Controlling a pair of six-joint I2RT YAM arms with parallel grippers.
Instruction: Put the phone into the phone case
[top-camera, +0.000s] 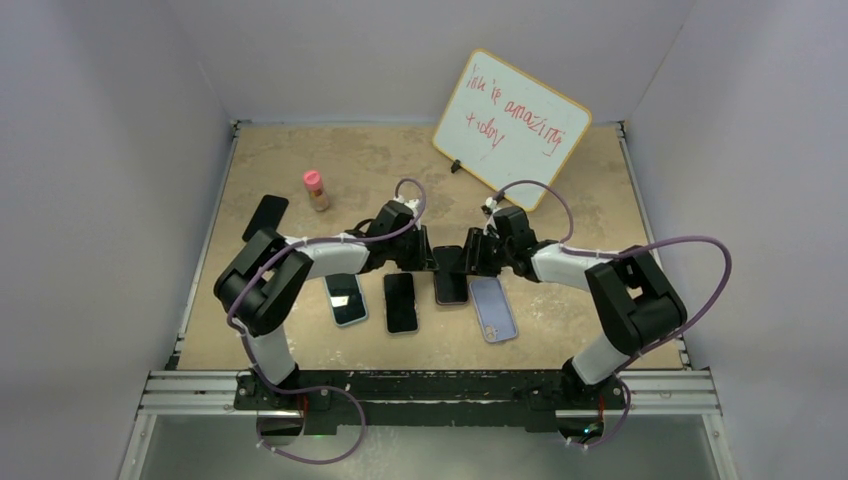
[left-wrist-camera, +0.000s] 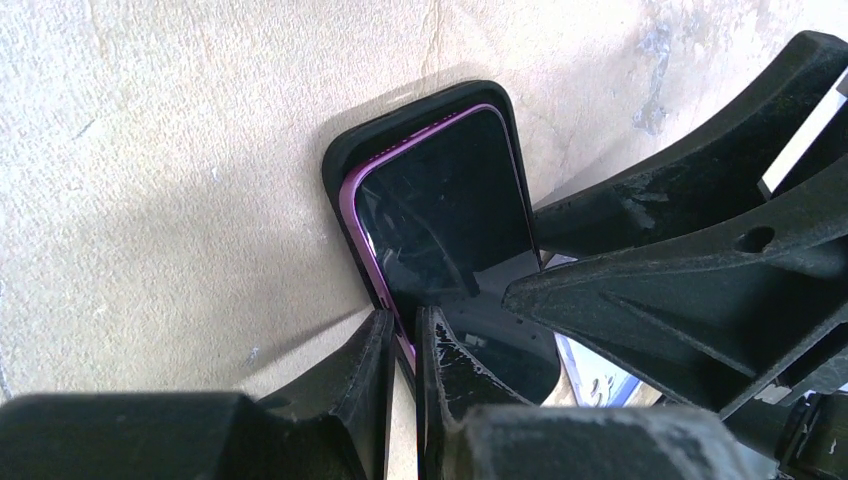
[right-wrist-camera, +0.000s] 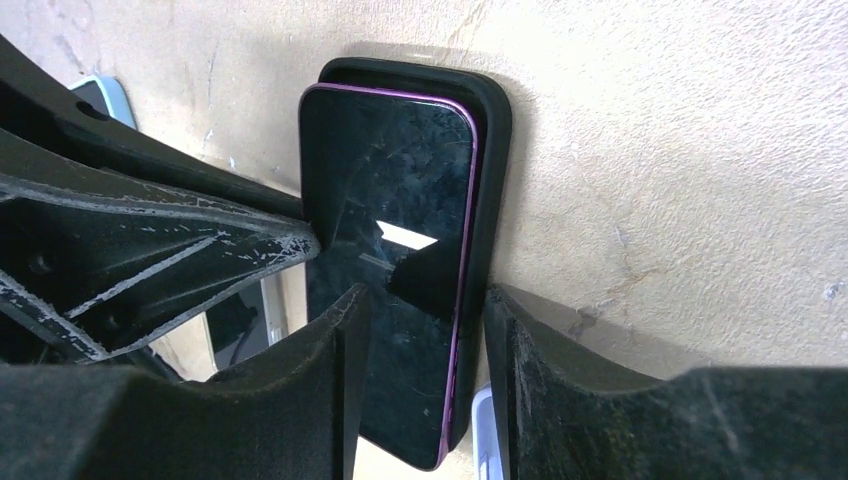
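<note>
A phone (top-camera: 449, 285) with a dark screen and purple rim lies face up on the black phone case (left-wrist-camera: 345, 160) in the middle of the table. Its purple rim shows above the case's rim along both long sides (right-wrist-camera: 390, 170). My left gripper (left-wrist-camera: 405, 335) is shut on the left edge, with the purple rim and case wall pinched between its fingers (left-wrist-camera: 380, 345). My right gripper (right-wrist-camera: 425, 320) is open and straddles the right edge. One finger is over the screen and the other is outside the case wall (right-wrist-camera: 492, 130). The two grippers face each other across the phone (top-camera: 425, 262) (top-camera: 470, 262).
A phone in a light blue case (top-camera: 347, 298) and a black phone (top-camera: 400, 302) lie to the left, and a lavender case (top-camera: 493, 308) lies just right. Another black phone (top-camera: 265, 217), a pink-capped bottle (top-camera: 316, 189) and a whiteboard (top-camera: 512, 130) stand farther back.
</note>
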